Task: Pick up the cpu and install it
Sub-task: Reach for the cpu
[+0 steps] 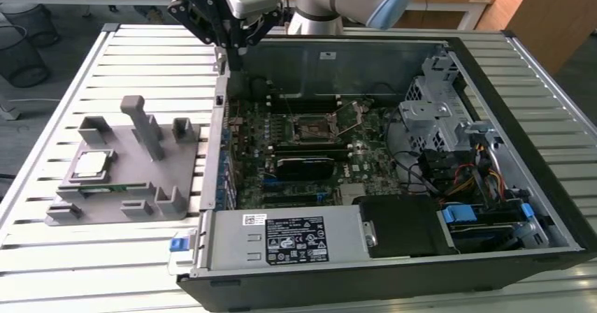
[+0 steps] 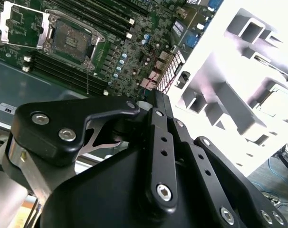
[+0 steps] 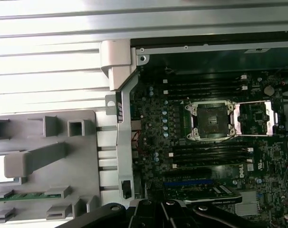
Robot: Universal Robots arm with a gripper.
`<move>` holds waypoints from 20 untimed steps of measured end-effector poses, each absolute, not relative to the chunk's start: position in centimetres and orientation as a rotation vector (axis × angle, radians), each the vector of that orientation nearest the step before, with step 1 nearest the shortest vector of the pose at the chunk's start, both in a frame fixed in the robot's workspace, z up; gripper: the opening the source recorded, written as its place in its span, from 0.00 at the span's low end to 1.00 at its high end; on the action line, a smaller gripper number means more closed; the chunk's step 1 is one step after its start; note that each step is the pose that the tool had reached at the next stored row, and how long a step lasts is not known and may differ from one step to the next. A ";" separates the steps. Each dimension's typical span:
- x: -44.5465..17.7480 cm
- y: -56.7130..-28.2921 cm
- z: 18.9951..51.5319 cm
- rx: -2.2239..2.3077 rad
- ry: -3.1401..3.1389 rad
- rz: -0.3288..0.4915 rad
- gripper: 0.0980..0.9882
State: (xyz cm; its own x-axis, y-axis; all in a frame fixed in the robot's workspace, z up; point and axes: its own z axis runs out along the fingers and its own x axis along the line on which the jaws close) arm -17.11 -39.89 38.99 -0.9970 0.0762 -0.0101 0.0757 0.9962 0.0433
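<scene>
Gripper [image 1: 233, 50] hangs above the far corner of the open computer case [image 1: 328, 56], on the exterior view's left. In the second wrist view its fingers [image 2: 161, 102] meet at the tip, drawn together with nothing between them.

The cpu [image 1: 91, 165] lies flat, metal top up, in a recess of the grey fixture plate [image 1: 94, 216]. The plate rests on the slatted table [image 1: 94, 274] just beside the case, and the cpu is well apart from the gripper. A green memory stick [image 1: 103, 189] lies on the same plate, near the cpu.

Inside the case the motherboard socket [image 3: 211, 121] stands open and unoccupied, with its metal load plate [image 3: 256, 118] swung aside. Cpu not yet picked up.
</scene>
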 end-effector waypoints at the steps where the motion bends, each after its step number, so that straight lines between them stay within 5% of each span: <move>1: -17.2 -39.9 39.0 0.119 3.128 0.067 0.01; 20: -18.6 -39.9 38.7 0.121 3.155 0.066 0.01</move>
State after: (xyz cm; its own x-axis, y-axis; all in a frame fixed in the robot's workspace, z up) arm -18.61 -39.88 38.72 -0.9969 0.0762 0.0180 0.0769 0.9962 0.0412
